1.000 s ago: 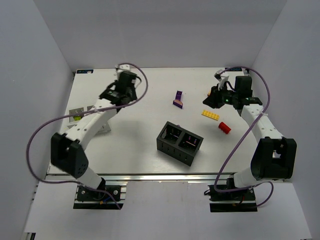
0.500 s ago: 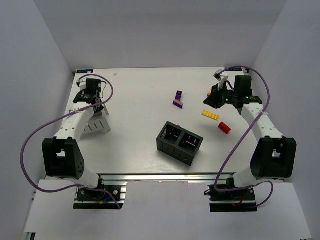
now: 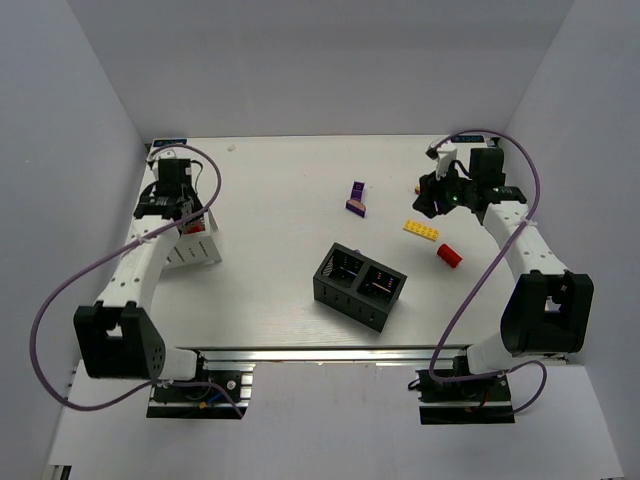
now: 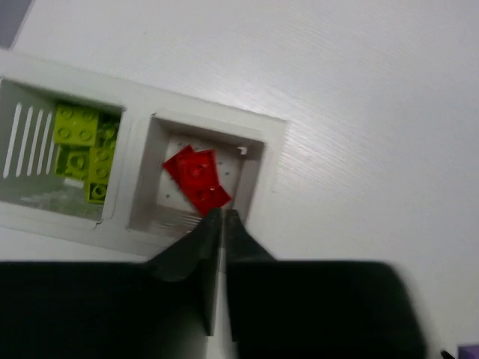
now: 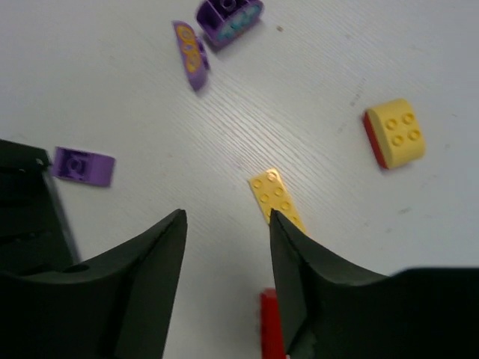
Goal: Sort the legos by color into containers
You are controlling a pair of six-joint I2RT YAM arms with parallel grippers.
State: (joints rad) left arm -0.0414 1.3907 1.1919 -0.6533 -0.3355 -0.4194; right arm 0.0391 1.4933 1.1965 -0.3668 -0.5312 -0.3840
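Poised left gripper [image 4: 218,215], fingers together and empty, over white box [image 4: 273,161] holding red bricks [image 4: 196,178]; spread right gripper [image 5: 227,217] above yellow plate [image 5: 275,196], seemingly for pickup.

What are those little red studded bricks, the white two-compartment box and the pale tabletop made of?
Little red studded bricks: likely moulded plastic, smooth, slightly glossy, crisp round studs.
White two-compartment box: probably matte plastic, thin walls, slotted side.
Pale tabletop: unclear, perhaps white laminate, fine wood-like grain streaks.
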